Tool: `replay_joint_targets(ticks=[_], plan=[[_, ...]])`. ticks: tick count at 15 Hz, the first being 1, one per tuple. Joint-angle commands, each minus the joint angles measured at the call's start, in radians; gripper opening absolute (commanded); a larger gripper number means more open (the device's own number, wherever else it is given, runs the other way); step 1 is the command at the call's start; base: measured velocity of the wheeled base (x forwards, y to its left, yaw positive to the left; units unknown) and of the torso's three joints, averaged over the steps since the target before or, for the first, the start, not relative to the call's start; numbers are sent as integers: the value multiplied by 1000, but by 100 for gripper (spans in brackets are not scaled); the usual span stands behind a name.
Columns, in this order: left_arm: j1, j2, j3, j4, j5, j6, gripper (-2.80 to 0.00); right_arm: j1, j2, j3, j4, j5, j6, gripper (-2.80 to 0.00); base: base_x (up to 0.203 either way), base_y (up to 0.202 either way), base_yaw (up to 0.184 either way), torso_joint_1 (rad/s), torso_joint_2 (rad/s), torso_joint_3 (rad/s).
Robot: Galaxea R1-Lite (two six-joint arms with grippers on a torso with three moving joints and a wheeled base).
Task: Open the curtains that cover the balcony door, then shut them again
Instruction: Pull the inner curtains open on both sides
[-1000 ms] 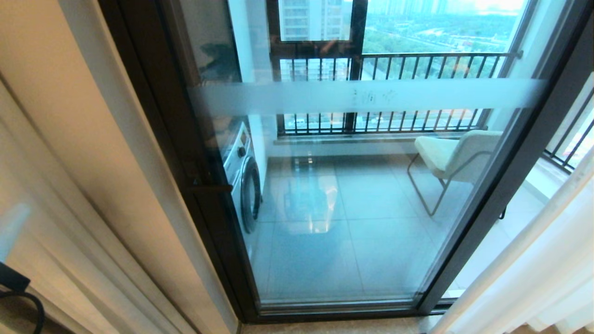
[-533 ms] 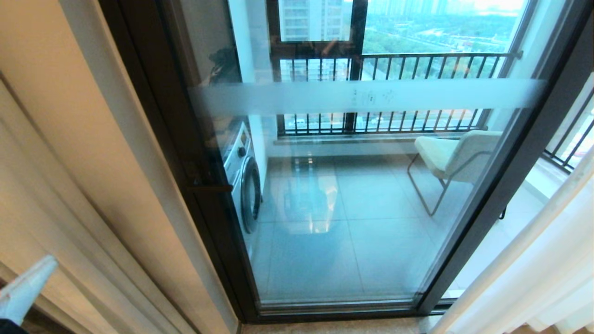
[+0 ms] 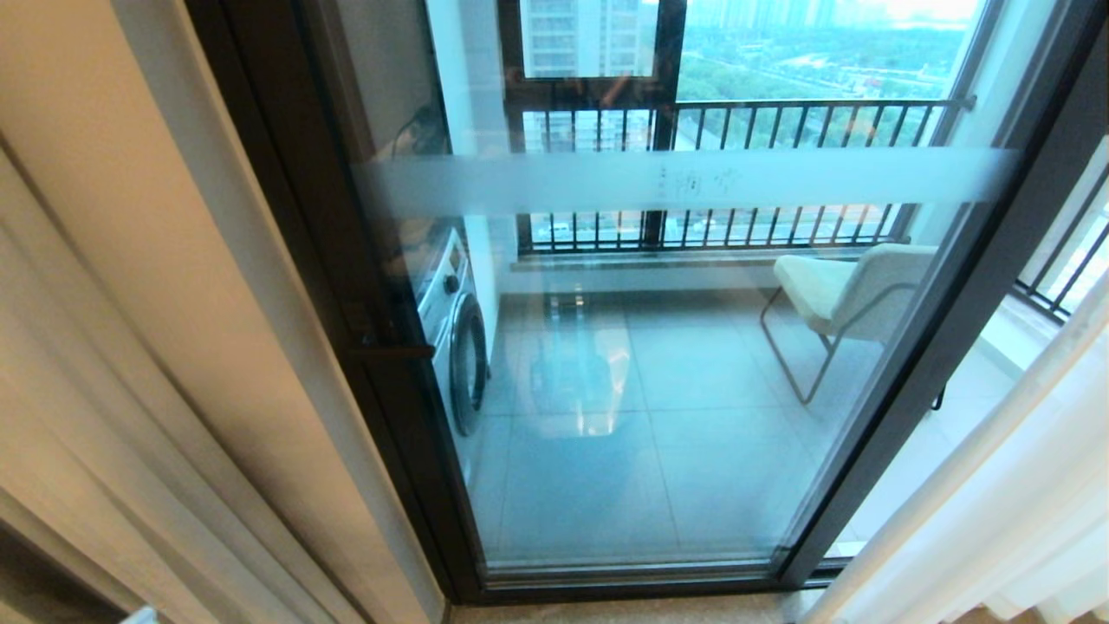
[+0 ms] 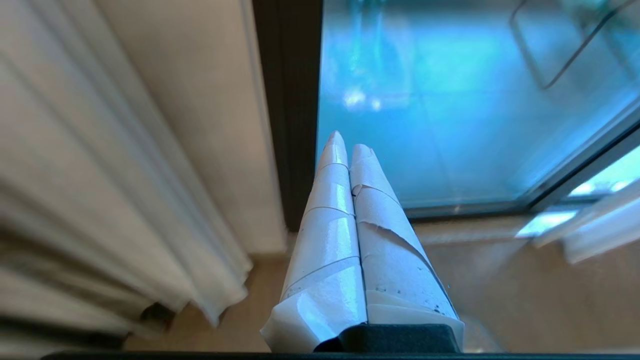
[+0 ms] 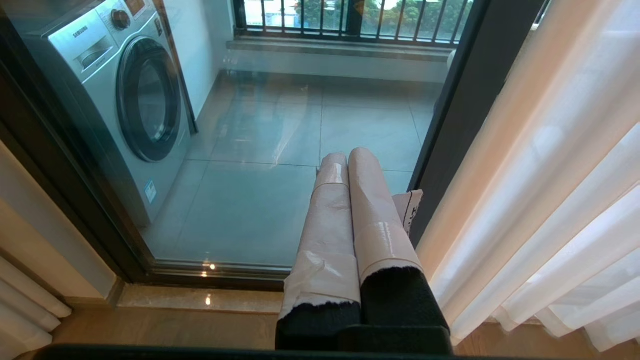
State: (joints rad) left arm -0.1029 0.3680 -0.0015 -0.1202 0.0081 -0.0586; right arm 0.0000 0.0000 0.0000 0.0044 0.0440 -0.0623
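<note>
Head view shows me the balcony door [image 3: 658,364] uncovered, with the curtains [image 3: 996,520] bunched on both sides of it. My left gripper [image 4: 345,142] hangs near the door's left frame, jaws pressed together and empty; my right gripper [image 5: 345,157] faces the glass, likewise closed on nothing.

The only readable word is "SAMSUNG", small and dark on the silver control panel at the top of the washing machine [image 5: 125,95], in the upper left of the right wrist view. A small white sticker low on its front, and faint scrawled marks on the frosted band [image 3: 693,182] across the balcony door [image 3: 658,347] in the head view, are too small to read.
</note>
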Motion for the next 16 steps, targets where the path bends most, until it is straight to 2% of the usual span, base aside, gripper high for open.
replay_joint_targets(ticks=[1,3,5,14,16], plan=[[-10,-81,0,89,13,30,-280,0,0,0,0,0,-1,-280,0,0,0,0,0,0],[16,-77,0,96,13,46,-280,0,0,0,0,0,-1,-280,0,0,0,0,0,0],[86,-79,0,106,12,58,-280,0,0,0,0,0,-1,-280,0,0,0,0,0,0],[105,-365,0,122,13,61,-280,0,0,0,0,0,-1,-280,0,0,0,0,0,0],[106,-368,0,123,9,66,-280,0,0,0,0,0,-1,-280,0,0,0,0,0,0]])
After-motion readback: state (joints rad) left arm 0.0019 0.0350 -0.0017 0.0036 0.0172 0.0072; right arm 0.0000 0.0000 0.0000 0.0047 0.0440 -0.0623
